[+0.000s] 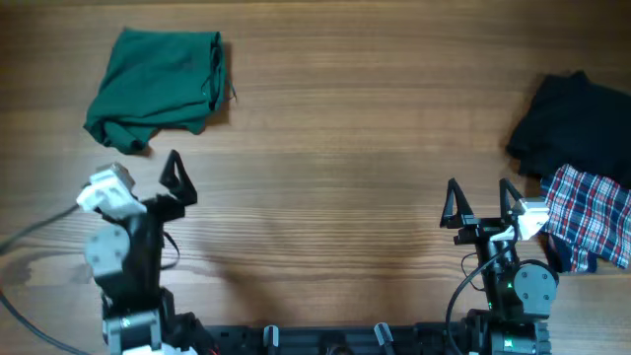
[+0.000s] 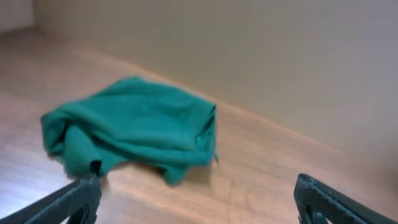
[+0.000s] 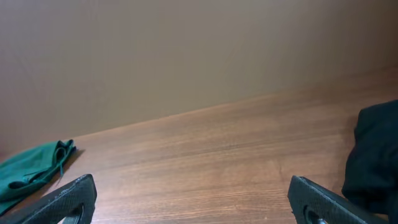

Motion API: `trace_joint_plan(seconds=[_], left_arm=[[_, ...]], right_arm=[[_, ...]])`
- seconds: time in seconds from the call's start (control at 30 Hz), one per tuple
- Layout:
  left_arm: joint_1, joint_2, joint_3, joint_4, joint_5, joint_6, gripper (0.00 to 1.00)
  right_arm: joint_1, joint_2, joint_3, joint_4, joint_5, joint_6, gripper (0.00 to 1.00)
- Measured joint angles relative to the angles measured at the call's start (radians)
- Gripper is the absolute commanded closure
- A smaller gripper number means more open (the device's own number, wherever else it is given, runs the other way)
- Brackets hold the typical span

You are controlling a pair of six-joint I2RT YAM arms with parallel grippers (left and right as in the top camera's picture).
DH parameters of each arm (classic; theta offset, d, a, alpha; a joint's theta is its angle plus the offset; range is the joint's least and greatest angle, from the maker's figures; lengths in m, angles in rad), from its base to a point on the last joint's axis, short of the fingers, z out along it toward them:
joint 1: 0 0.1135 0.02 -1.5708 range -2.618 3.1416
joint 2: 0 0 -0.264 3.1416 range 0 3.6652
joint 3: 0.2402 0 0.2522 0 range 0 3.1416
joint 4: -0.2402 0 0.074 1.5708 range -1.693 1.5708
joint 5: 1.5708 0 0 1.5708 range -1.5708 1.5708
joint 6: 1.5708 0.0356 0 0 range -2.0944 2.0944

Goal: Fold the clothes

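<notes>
The clothes (image 1: 158, 84), a dark green garment, lie roughly folded in a flat bundle at the table's far left. In the left wrist view the clothes (image 2: 134, 127) fill the left-centre, just beyond my left fingertip. My left gripper (image 1: 148, 166) (image 2: 196, 186) hovers just short of the bundle's near edge, open, with only bare wood between its fingers. My right gripper (image 1: 480, 187) (image 3: 193, 186) stands open over bare table at the front right, far from the garment. The right wrist view catches a corner of the clothes (image 3: 31, 171) at its far left.
A black garment (image 1: 572, 123) (image 3: 376, 155) lies bunched at the right edge, with a red-white-blue plaid cloth (image 1: 592, 217) just in front of it, beside my right gripper. A pale wall rises behind the table's far edge.
</notes>
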Motion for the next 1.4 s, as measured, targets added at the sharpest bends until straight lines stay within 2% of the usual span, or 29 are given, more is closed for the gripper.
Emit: trace_joint_plan(seconds=[0.1, 0.27, 0.6, 0.93, 1.17, 1.4], left_arm=[[0.000, -0.136, -0.106, 0.011, 0.024, 0.002, 0.00], [0.000, -0.288, -0.164, 0.012, 0.059, 0.051, 0.00], [-0.021, -0.436, -0.264, 0.007, 0.069, 0.087, 0.00], [-0.112, -0.461, -0.273, 0.009, 0.069, 0.090, 0.00], [-0.116, -0.460, -0.274, -0.079, 0.069, 0.090, 0.00], [-0.116, -0.461, -0.274, -0.079, 0.069, 0.090, 0.00]], right_arm=[[0.000, 0.000, 0.000, 0.000, 0.000, 0.003, 0.00], [0.000, 0.000, 0.000, 0.000, 0.000, 0.006, 0.00], [0.000, 0.000, 0.000, 0.000, 0.000, 0.007, 0.00], [0.000, 0.000, 0.000, 0.000, 0.000, 0.007, 0.00], [0.000, 0.000, 0.000, 0.000, 0.000, 0.007, 0.00], [0.000, 0.000, 0.000, 0.000, 0.000, 0.007, 0.00]])
